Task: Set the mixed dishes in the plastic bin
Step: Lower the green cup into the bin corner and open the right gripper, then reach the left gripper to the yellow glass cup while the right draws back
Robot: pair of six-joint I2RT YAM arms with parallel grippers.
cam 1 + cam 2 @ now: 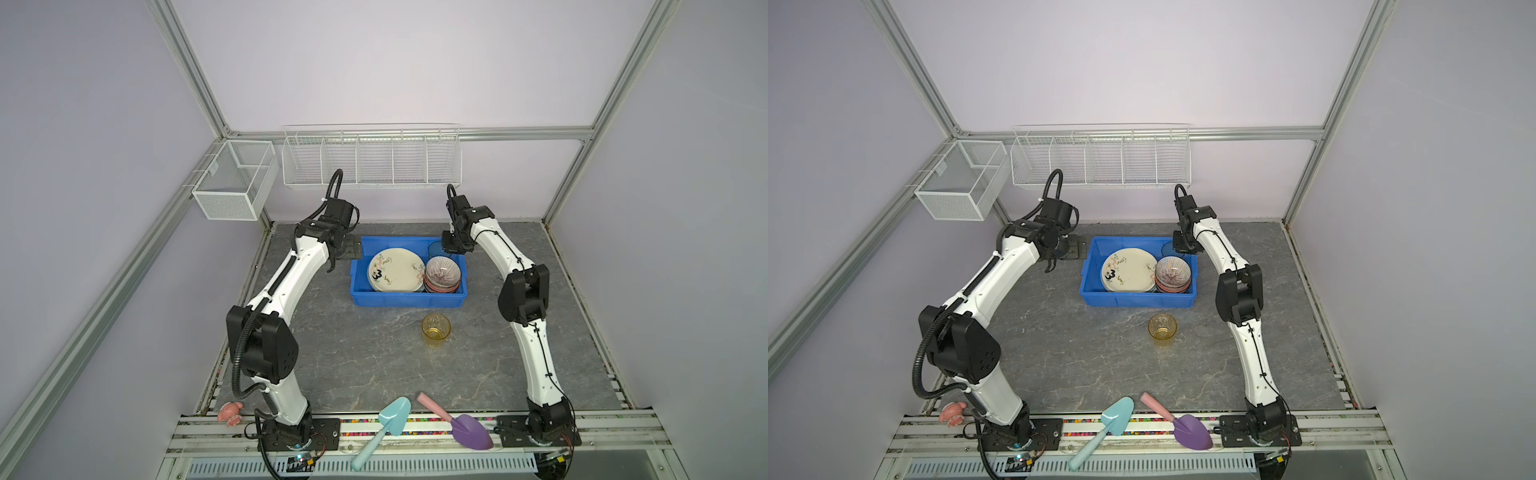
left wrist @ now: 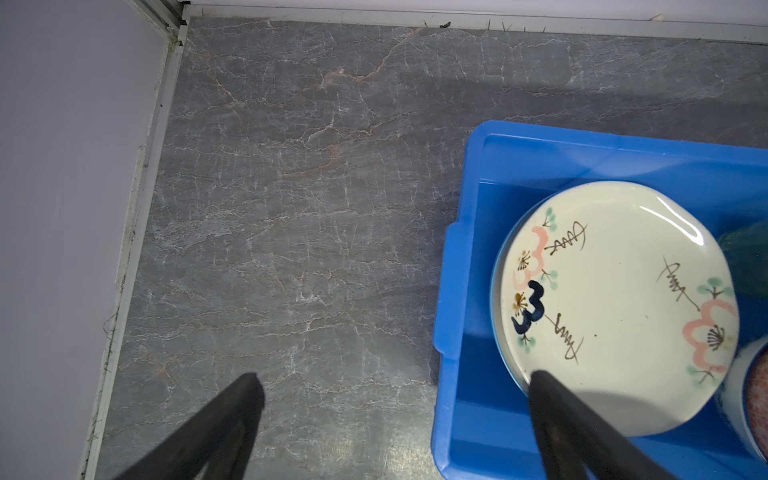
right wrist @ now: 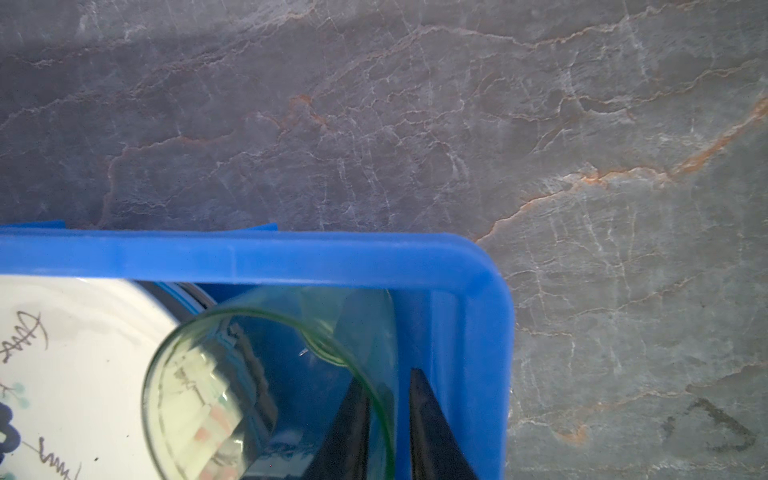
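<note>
Green tumbler (image 3: 266, 374) in bin (image 3: 249, 257): right gripper (image 3: 386, 376), barely parted astride its wall, risked tipping it when lifting; left gripper (image 2: 392, 375) gaped empty.

glossy plastic bin (image 1: 407, 300), clear grn glass tumbler (image 3: 266, 374), matt stone-look table (image 1: 353, 365)

1. Blue plastic bin (image 1: 405, 300): bright blue, low walls, flared rim.
2. Cream scribbled plate (image 1: 397, 269): lying flat on top of other plates (image 2: 497, 299), left side of the bin.
3. Pink-ribbed bowl (image 1: 443, 270): nested on more bowls (image 1: 441, 287), right side.
4. Green glass tumbler (image 3: 257, 399): bin's far right corner.
5. Amber tumbler (image 1: 436, 329): upright, outside, near the bin's front wall.
</note>
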